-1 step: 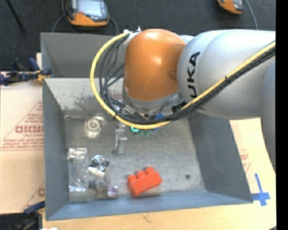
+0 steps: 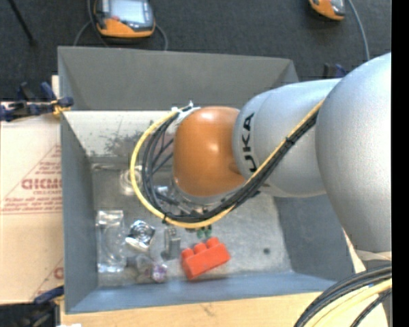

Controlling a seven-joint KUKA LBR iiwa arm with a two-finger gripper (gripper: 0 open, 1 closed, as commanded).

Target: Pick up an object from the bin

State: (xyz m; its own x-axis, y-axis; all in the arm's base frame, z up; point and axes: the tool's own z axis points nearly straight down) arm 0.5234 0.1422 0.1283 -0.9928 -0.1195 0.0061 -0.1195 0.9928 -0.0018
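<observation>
My gripper (image 2: 169, 242) hangs low under the arm's wrist, near the bin's front wall, and is mostly hidden by it. Just to its right an orange-red toy block (image 2: 205, 258) with studs on top lies on the floor. A small green piece (image 2: 204, 232) peeks out above the block. To the gripper's left sits a shiny crumpled metallic thing (image 2: 140, 236). A small purple bit (image 2: 158, 272) lies just below the gripper, by the front wall.
Clear plastic pieces (image 2: 111, 242) lie heaped in the front left corner. Another clear piece (image 2: 127, 180) rests further back on the left. The arm with its orange cover and looped cables spans the bin's middle and right.
</observation>
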